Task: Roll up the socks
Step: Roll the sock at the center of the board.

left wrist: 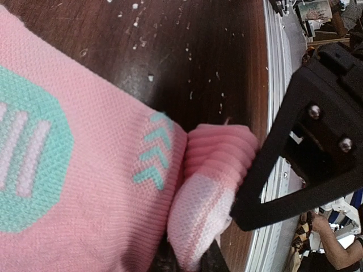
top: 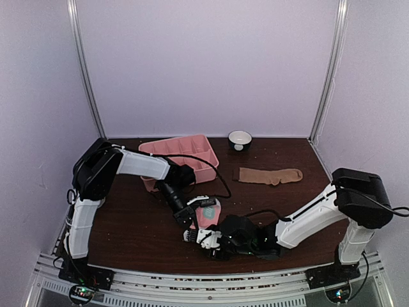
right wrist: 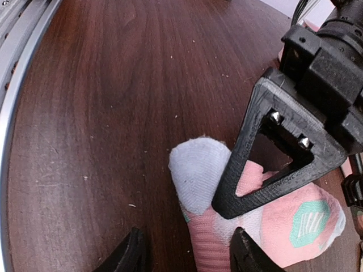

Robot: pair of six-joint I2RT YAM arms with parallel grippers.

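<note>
The pink sock [top: 208, 213] with teal and white patches lies on the table near the front, its white toe end [right wrist: 198, 170] folded over. My left gripper [left wrist: 187, 264] is shut on the folded sock at the bottom of the left wrist view. Its triangular finger [right wrist: 272, 164] presses on the sock in the right wrist view. My right gripper [right wrist: 187, 256] is open and low at the sock's ribbed part [right wrist: 212, 243], one finger on each side. The tan-brown sock [top: 269, 175] lies flat at the back right, apart from both grippers.
A pink compartmented tray [top: 192, 148] stands at the back left under the left arm. A small white bowl [top: 239, 139] sits behind the tan sock. The table's metal front rail [left wrist: 272, 85] runs close to both grippers.
</note>
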